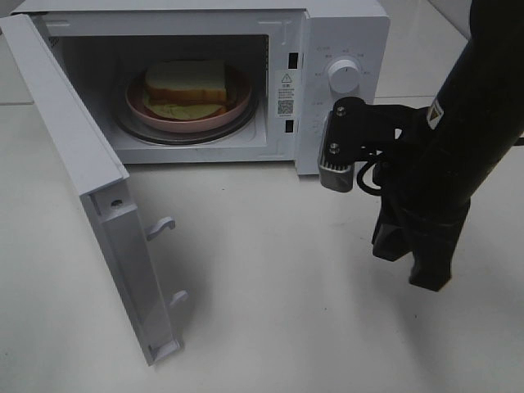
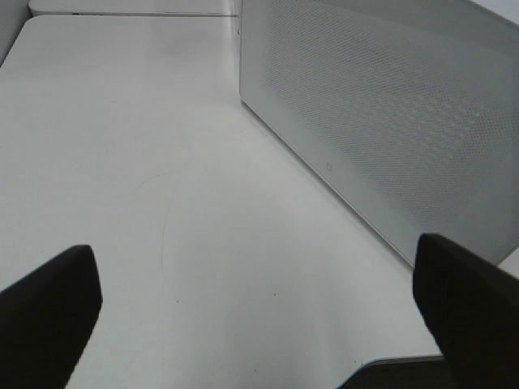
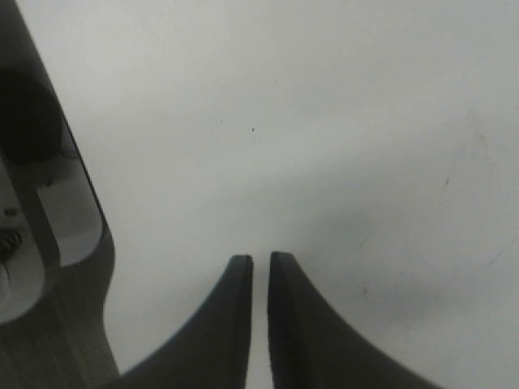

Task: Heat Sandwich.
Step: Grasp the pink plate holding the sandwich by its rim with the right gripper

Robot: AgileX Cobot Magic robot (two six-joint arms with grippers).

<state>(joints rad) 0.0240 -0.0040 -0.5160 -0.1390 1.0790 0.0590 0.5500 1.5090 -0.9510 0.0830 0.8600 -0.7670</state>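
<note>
- The sandwich is sitting on its pink plate inside the open microwave, at ten o'clock from my right gripper, whose fingers are pinching nearly together on nothing.
- My left gripper, spread wide and empty, is facing the door, which is lying eleven-to-five; this arm looks nearer.
- The white table is leaving the swing room.

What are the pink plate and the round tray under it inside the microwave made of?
The pink plate looks like glazed ceramic or smooth plastic: even colour, soft sheen; I cannot tell which. The round tray under it seems to be clear glass: see-through grey with bright rim reflections.
</note>
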